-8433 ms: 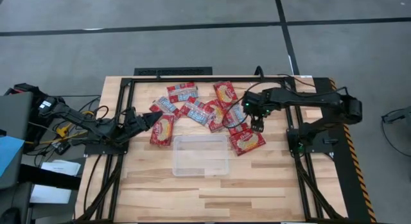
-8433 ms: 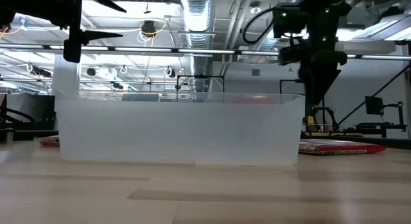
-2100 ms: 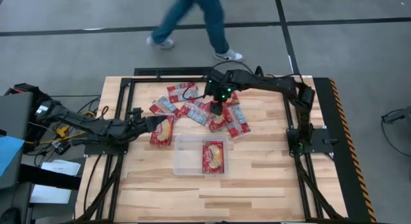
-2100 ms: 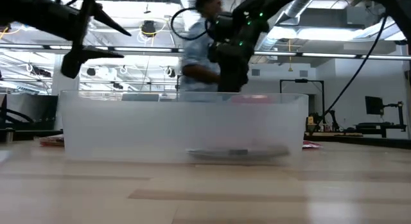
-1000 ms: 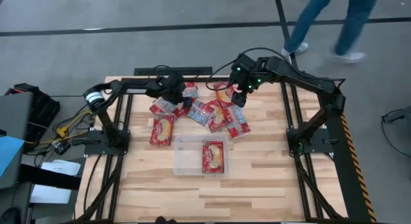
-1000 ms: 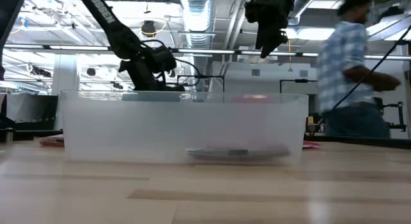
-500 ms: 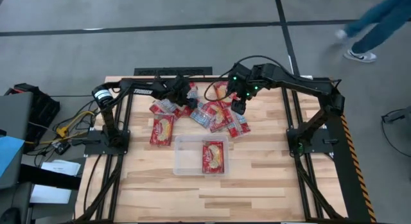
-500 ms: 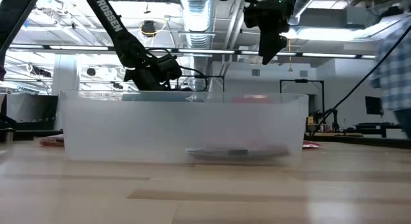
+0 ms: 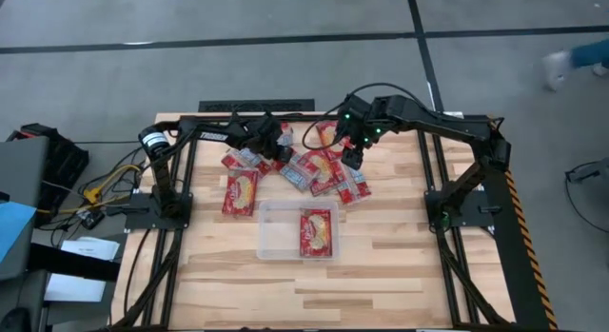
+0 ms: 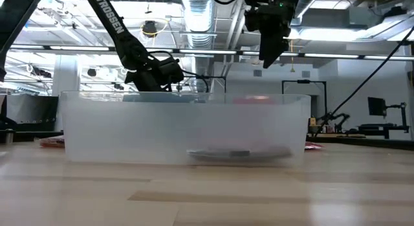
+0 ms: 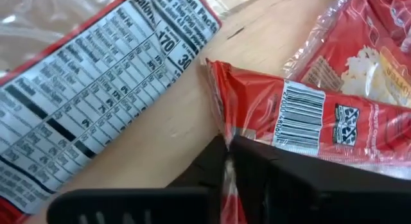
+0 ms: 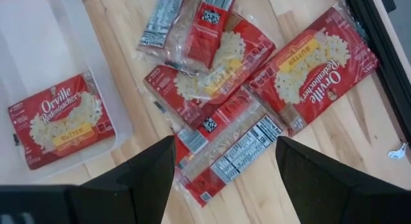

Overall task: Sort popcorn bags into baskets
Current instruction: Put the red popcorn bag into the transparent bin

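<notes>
left gripper pinches a popcorn bag; right gripper hovers spread wide.

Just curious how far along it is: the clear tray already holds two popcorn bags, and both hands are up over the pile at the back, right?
Not quite: the clear tray holds one popcorn bag, as the high view shows. The rest stands: the left hand and right hand are both over the pile at the back.
</notes>
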